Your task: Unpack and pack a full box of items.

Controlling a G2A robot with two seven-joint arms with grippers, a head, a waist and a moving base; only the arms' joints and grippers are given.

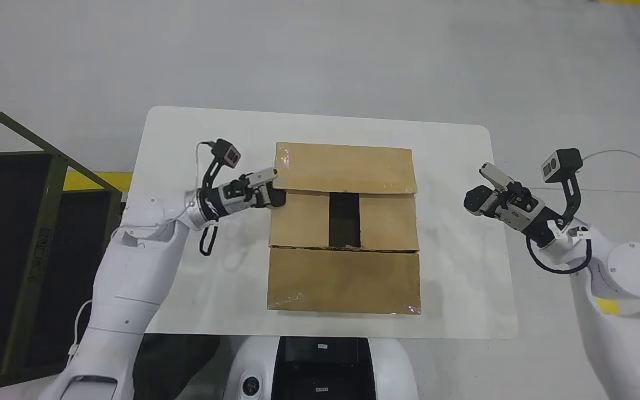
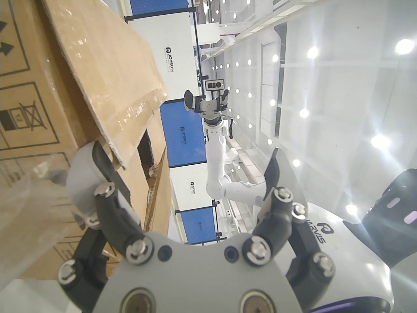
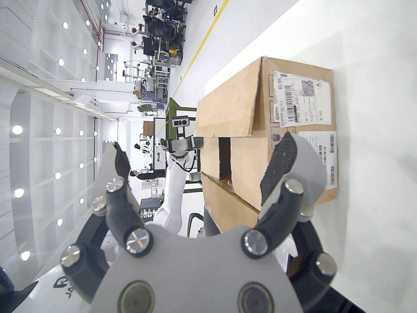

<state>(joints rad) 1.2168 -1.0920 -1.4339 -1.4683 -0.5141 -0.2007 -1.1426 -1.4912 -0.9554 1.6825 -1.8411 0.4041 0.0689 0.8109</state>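
Observation:
A brown cardboard box (image 1: pixel 300 222) stands mid-table. Its far flap (image 1: pixel 345 168) and near flap (image 1: pixel 343 281) lie folded inward. The two inner flaps are folded down, leaving a dark slot (image 1: pixel 343 220) between them. My left gripper (image 1: pixel 272 190) is open at the box's far left corner. In the left wrist view one fingertip (image 2: pixel 97 161) sits right by the corner of a flap (image 2: pixel 107 76) while the gripper (image 2: pixel 185 167) holds nothing. My right gripper (image 1: pixel 480 197) hangs open to the right of the box, apart from it. The right wrist view shows that gripper (image 3: pixel 200 161) facing the box's labelled side (image 3: pixel 299 105).
The white table (image 1: pixel 460 290) has bare room left and right of the box. A dark green frame (image 1: pixel 45 160) stands off the table's left side, with a yellow strip beside it.

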